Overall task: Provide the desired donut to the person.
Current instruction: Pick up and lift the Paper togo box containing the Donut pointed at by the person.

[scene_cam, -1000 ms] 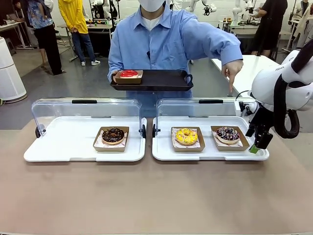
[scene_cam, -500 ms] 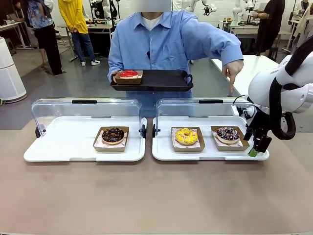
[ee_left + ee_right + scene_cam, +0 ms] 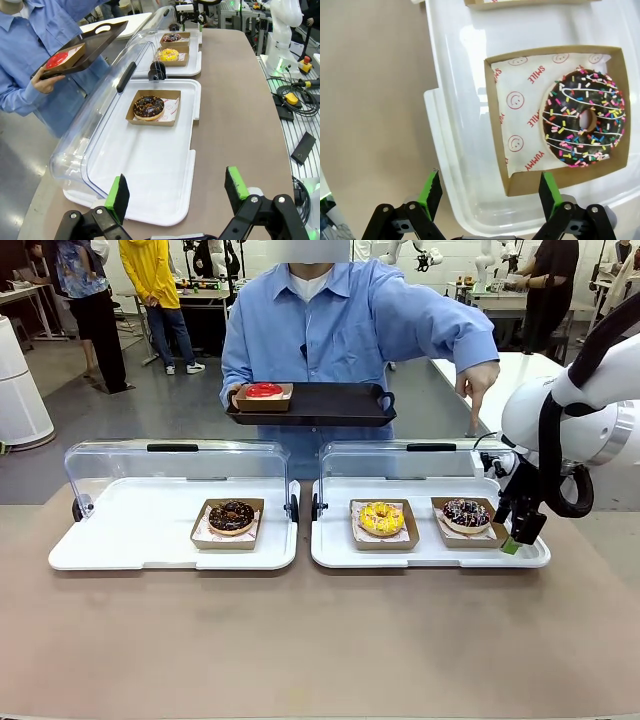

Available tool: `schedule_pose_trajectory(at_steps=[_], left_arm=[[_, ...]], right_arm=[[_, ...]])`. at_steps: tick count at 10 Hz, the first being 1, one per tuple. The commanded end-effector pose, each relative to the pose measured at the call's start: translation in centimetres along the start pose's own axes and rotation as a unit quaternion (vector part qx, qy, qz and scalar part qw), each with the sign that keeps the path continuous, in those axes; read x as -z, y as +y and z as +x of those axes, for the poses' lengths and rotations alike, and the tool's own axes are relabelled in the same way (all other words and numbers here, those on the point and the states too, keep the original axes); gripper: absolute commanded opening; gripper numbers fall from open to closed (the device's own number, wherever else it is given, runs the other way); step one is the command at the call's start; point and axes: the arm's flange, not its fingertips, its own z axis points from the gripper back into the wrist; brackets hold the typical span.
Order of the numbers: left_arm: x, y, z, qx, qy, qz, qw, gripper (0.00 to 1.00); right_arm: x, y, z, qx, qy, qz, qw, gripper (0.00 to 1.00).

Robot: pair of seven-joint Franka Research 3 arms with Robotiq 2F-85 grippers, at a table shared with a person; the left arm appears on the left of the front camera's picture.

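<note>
Sprinkled donut sat in an open cardboard box at the right end of the right-hand white tray, near the yellow donut. The person pointed a hand down toward that end, so I judged this the one wanted.

Right gripper hung just over the box's near corner, fingers spread wide, nothing between them. Left gripper was likewise wide open and empty, high at the end of the other tray, well apart from the chocolate donut.

Handling, as judged: light load. Donut soft, with icing that would smear and sprinkles that would shed. Box is thin card and would buckle if squeezed hard. Best hold is the box wall on the bare papered side, clear of the icing.

Tray plastic looked smooth, so the box might slide when nudged. Raised rim lay close on the outer side, with the clear lid standing open behind. Approach from above was free. The person's black tray had bare space beside a red donut.
</note>
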Motion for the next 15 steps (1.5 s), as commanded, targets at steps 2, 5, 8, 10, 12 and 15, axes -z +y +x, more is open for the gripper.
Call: schedule_pose_trajectory(at_steps=[2,5,8,10,12,15], left_arm=[[-0.1,-0.1,0.0,0.001,-0.002,0.002,1.0,1.0],[-0.1,-0.1,0.0,0.001,-0.002,0.002,1.0,1.0],[-0.1,-0.1,0.0,0.001,-0.002,0.002,1.0,1.0],[-0.1,-0.1,0.0,0.001,-0.002,0.002,1.0,1.0],[-0.1,-0.1,0.0,0.001,-0.002,0.002,1.0,1.0],[-0.1,-0.1,0.0,0.001,-0.002,0.002,1.0,1.0]], right_arm=[[0.6,-1.5,-0.4,0.004,-0.009,0.01,1.0,1.0],[1.2,-2.0,-0.7,0.007,-0.018,0.007,1.0,1.0],[1.9,-2.4,-0.6,0.005,-0.023,0.007,1.0,1.0],[2.3,-2.4,-0.5,0.004,-0.02,0.011,1.0,1.0],[2.6,-2.4,-0.5,0.005,-0.016,0.012,1.0,1.0],[2.7,-2.4,-0.7,-0.002,-0.013,0.012,1.0,1.0]])
